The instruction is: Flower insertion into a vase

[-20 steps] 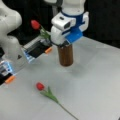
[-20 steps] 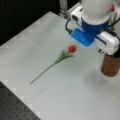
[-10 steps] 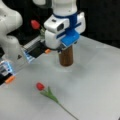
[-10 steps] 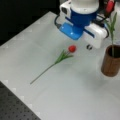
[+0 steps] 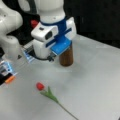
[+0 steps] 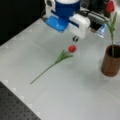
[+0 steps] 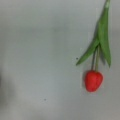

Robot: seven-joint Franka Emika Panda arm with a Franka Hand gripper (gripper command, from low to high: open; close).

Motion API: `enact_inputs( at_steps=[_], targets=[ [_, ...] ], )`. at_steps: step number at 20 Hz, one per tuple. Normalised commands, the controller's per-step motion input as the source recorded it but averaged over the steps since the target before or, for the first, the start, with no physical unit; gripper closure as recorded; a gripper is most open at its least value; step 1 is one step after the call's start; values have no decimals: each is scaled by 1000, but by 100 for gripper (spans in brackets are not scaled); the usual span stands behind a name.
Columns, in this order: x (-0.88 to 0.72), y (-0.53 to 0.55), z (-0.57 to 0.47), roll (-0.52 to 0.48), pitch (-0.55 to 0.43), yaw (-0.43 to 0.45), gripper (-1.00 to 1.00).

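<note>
Pale grey table (image 6: pixel 75 95). Red tulip (image 6: pixel 62 55) lies flat at frame centre, stem running to lower left. Brown vase (image 6: pixel 111 63) stands upright at right edge, well apart from the tulip.

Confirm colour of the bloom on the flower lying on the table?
Red bloom on a green stem; the wrist view shows it best.
</note>
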Motion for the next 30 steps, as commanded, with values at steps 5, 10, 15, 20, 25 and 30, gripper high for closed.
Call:
enact_inputs(
  at_steps=[5,10,15,20,25,30],
  targets=[
    [-151,-445,-293,-73,-54,147,-100],
    [-134,-233,-349,-137,-46,113,-100],
    [-90,-88,-475,-156,-26,123,-100],
    [39,-24,-405,-138,-61,93,-100],
    [191,-12,-451,-147,-99,112,-100],
    [179,1,-330,-123,-67,109,-100]
  ],
)
